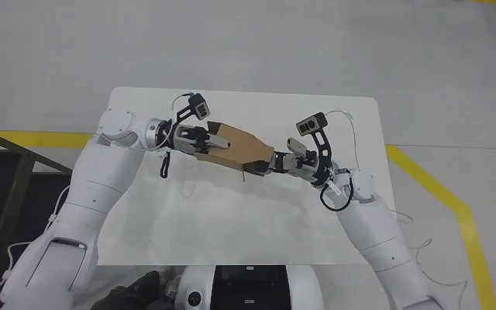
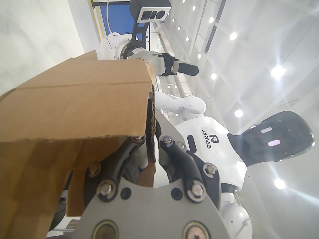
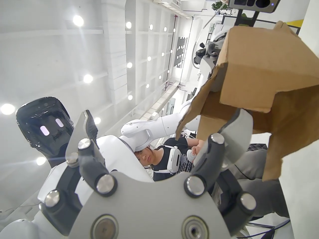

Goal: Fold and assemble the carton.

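Spanning the gap between the left claw (image 1: 203, 141) and the right claw (image 1: 273, 163), the brown carton (image 1: 236, 149) sat over the white bench (image 1: 232, 232) in the top view, one claw at each end. The left wrist view added the grip itself: the left claw (image 2: 150, 141) was pinched tight on a corrugated edge of the carton (image 2: 74, 105), with the right claw (image 2: 179, 67) at the far corner. The right wrist view showed the right claw (image 3: 160, 125) spread wide, one finger (image 3: 236, 128) tucked under a flap of the carton (image 3: 261, 75), the other clear of it.
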### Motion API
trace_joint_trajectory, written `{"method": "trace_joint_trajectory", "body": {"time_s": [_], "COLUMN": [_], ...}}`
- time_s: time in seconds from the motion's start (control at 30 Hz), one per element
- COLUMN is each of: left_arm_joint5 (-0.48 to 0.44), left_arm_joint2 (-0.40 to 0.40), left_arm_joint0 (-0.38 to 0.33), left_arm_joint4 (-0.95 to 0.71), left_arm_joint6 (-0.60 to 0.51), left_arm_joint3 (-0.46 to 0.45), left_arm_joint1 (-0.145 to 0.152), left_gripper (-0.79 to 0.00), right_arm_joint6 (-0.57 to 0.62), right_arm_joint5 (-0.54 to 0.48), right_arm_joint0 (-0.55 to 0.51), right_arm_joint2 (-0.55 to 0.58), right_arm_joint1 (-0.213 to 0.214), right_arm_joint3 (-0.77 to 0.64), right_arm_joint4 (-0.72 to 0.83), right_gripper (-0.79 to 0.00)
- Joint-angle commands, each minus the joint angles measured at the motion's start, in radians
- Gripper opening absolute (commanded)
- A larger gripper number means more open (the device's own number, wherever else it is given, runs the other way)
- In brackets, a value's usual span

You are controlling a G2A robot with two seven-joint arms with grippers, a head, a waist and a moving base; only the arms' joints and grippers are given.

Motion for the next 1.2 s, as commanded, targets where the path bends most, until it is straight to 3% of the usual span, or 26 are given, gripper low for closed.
{"method": "trace_joint_trajectory", "body": {"time_s": [0.0, 0.67, 1.17], "left_arm_joint5": [0.005, 0.003, 0.014], "left_arm_joint2": [0.003, 0.025, 0.05], "left_arm_joint0": [0.001, -0.01, 0.009], "left_arm_joint4": [-0.003, -0.009, -0.006], "left_arm_joint6": [0.0, 0.0, 0.0], "left_arm_joint3": [-0.005, -0.004, -0.056], "left_arm_joint1": [0.002, 0.007, 0.022], "left_gripper": [-0.785, -0.785, -0.785], "right_arm_joint6": [-0.002, 0.021, -0.018], "right_arm_joint5": [-0.014, 0.0, -0.04], "right_arm_joint0": [0.005, 0.006, 0.02], "right_arm_joint2": [0.0, -0.028, 0.046], "right_arm_joint1": [-0.001, -0.01, -0.001], "right_arm_joint3": [0.007, -0.003, 0.001], "right_arm_joint4": [0.002, 0.01, -0.013], "right_gripper": [0.0, 0.0, 0.0]}}
